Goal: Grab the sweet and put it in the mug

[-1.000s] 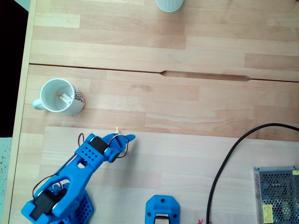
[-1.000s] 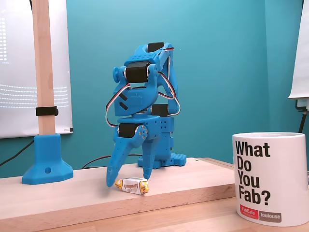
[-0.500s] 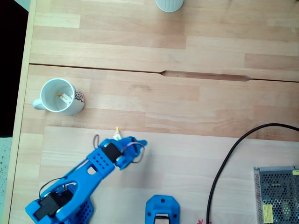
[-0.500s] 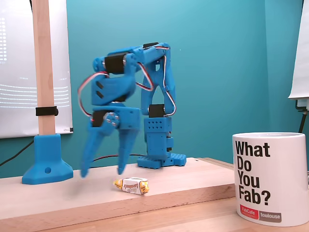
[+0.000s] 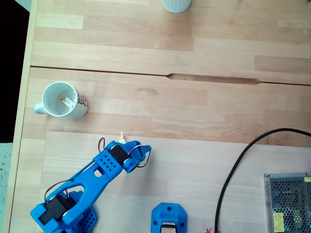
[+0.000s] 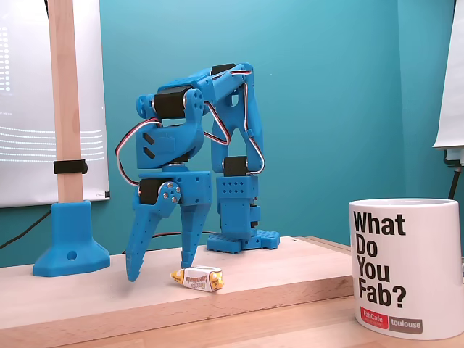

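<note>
The sweet (image 6: 197,278), white with yellow twisted ends, lies on the raised pale board near its front edge. From above only its yellow tip (image 5: 121,139) peeks out beside the blue arm. My gripper (image 6: 159,270) points down and is open, with nothing between its fingers. One fingertip (image 6: 187,262) hangs just above the sweet's left end; the other fingertip (image 6: 133,276) is well to the left. Seen from above, the gripper (image 5: 135,147) covers most of the sweet. The mug (image 5: 60,100) stands up and to the left, handle pointing left, with a small pale piece inside. From the side the mug (image 6: 406,268) shows black lettering.
A plain white cup (image 5: 176,4) sits at the top edge. A black cable (image 5: 232,179) and a metal mesh box (image 5: 289,201) lie at the right. A blue post holder (image 5: 168,218) with a wooden post (image 6: 64,101) stands beside the arm's base.
The gripper was open with its tip at the sweet, then rose and swung sideways. Now it is lower again, open beside the sweet. The sweet has not moved.
</note>
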{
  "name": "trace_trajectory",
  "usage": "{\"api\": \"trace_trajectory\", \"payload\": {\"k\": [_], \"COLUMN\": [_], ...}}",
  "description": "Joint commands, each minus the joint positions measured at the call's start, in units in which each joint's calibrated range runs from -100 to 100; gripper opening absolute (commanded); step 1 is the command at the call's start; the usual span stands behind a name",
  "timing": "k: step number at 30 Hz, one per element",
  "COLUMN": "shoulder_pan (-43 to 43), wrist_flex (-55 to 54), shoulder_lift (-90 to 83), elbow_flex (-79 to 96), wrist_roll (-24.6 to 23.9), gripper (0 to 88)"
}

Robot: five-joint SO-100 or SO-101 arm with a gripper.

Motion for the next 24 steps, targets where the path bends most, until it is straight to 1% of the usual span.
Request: {"api": "trace_trajectory", "payload": {"k": [1, 20, 24], "shoulder_pan": [-0.5, -3.6, -3.9], "wrist_flex": [0.3, -0.7, -0.8], "shoulder_lift": [-1.2, -1.1, -0.9], "elbow_flex": [-1.6, -2.2, -1.8], "wrist_roll": [-0.1, -0.3, -1.7], "gripper": [30.2, 30.2, 30.2]}}
